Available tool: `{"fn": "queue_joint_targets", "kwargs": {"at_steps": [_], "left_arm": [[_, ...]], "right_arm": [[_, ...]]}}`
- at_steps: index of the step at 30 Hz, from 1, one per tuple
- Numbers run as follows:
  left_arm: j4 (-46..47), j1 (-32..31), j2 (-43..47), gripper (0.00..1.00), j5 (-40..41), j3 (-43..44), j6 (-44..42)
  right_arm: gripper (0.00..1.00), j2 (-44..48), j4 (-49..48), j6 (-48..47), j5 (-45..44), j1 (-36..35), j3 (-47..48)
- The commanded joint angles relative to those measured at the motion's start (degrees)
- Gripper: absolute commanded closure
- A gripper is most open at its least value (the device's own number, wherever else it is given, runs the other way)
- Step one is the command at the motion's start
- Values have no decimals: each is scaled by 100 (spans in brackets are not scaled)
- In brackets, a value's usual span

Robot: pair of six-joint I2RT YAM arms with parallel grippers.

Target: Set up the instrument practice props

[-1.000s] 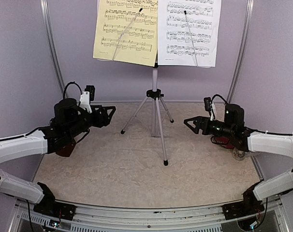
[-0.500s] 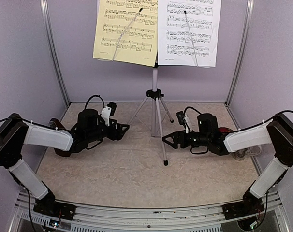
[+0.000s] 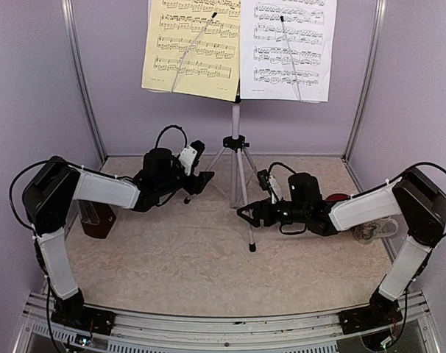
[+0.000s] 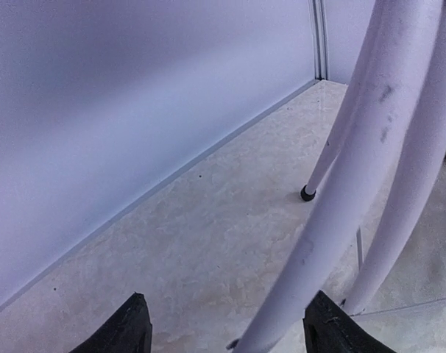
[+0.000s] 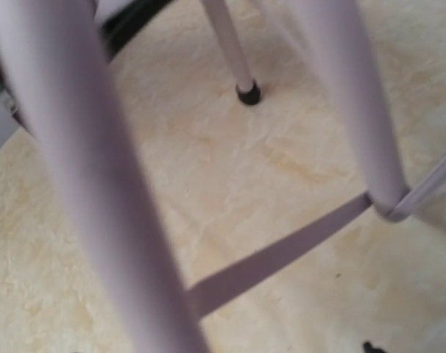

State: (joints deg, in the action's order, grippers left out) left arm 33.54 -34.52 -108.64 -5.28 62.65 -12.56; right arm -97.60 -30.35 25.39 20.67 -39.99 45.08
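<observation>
Lilac walls, beige marbled worktop. Music stand upright at back centre, yellow sheet and white sheet side by side on its desk. Both arms low, flanking tripod. Left pincer apart, left leg slanting up between its fingertips, no clamp visible. Right pincer apart too, front leg between its fingers. Legs rise steeply to hub; pincers reach in sideways, across them. Left looks nearer to gripping.
</observation>
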Motion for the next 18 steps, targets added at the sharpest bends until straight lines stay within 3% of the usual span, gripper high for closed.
{"fn": "queue_joint_targets", "kwargs": {"at_steps": [1, 6, 14, 16, 18], "left_arm": [[-139, -74, -249, 35, 277, 455, -794], [-110, -131, -428, 49, 631, 691, -1107], [-198, -24, -492, 84, 983, 855, -1481], [-197, 5, -491, 90, 1006, 871, -1515], [-161, 23, -511, 94, 1056, 884, -1551]], "right_arm": [[23, -194, -192, 54, -239, -187, -194], [39, -394, -204, 179, -721, -211, -195], [88, -304, 228, -44, -1273, -141, -65], [97, -295, 280, -89, -1320, -61, -69], [100, -294, 338, -116, -1416, 35, -58]]}}
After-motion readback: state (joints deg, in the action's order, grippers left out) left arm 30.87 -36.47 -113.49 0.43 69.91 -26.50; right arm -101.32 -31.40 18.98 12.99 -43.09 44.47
